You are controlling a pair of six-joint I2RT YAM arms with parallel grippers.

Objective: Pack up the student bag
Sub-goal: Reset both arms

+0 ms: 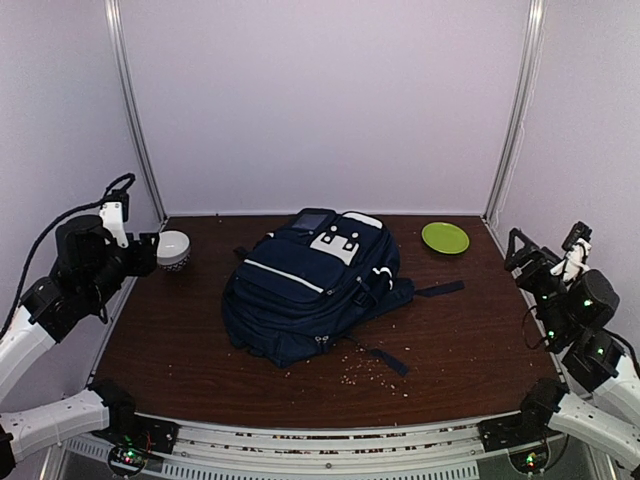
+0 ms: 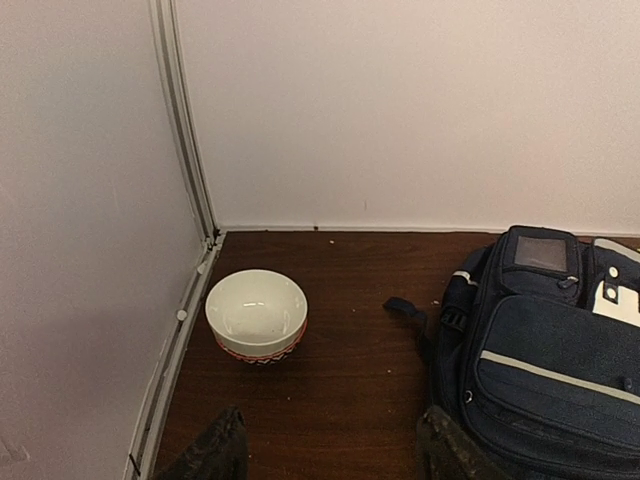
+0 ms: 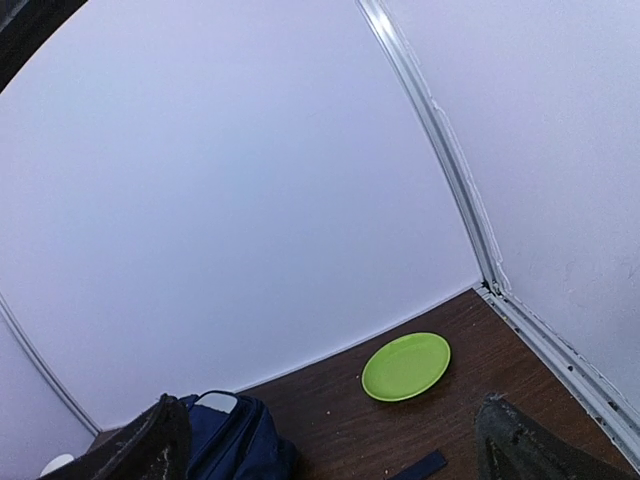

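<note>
The navy backpack (image 1: 310, 285) lies front face up in the middle of the dark worktop (image 1: 470, 340). Left of it sits a white bowl (image 1: 173, 249), right of it a green plate (image 1: 445, 237). My left jaws and right jaws stand spread wide, holding nothing, well apart from the backpack

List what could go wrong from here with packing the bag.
1. The bowl sits close to the left wall. The open left tool has little room there and might knock the bowl or hit the wall.
2. The bag lies flat with no opening showing, so nothing may go in until it is opened.
3. Its loose strap lies out on the right and could snag the right tool as it reaches for the plate.
</note>
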